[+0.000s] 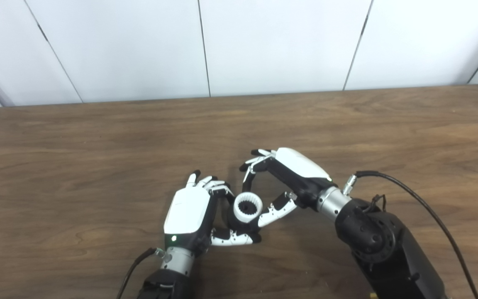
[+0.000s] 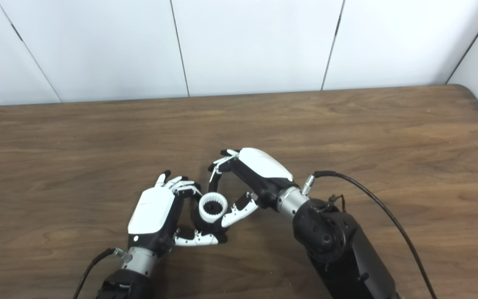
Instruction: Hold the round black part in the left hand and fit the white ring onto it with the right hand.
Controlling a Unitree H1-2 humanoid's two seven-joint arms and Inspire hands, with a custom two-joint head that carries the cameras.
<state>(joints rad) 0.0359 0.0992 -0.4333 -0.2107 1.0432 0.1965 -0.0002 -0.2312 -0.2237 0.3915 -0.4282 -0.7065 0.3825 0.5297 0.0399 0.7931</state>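
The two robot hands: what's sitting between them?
A white ring with a dark toothed middle sits between the left hand and right hand, clearest in the left eye view.

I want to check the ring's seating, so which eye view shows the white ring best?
The left eye view, narrowly: the white ring appears slightly larger there, its toothed dark centre open to the camera between the left robot hand and right robot hand. The right eye view shows the same ring from nearly the same angle.
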